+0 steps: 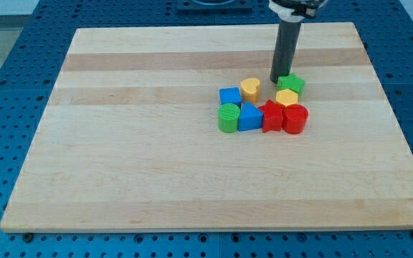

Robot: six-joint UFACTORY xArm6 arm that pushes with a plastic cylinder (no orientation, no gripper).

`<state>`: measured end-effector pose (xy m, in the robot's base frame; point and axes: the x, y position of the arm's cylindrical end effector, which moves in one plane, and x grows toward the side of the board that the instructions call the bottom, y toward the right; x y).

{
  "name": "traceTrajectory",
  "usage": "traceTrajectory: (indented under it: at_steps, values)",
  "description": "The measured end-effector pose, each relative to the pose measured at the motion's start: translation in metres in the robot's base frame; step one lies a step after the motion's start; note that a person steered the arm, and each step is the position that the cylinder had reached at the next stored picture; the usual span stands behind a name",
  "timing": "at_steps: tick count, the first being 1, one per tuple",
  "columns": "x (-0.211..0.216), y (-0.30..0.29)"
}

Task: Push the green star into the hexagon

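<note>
The green star (292,84) sits on the wooden board right of centre, touching the top of the yellow hexagon (287,98). My tip (276,79) stands just left of the green star, touching or nearly touching it. Below the hexagon are a red star (271,116) and a red cylinder (295,119).
A yellow heart (249,89), a blue cube (229,96), a green cylinder (229,118) and a blue triangle block (249,117) cluster left of the hexagon. The board's (120,143) top edge lies well above my tip. Blue perforated table surrounds the board.
</note>
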<state>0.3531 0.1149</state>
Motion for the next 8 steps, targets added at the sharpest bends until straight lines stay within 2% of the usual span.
traceTrajectory:
  at_steps: [4,8]
  values:
    - [-0.004,-0.005]
    - [0.043,-0.010]
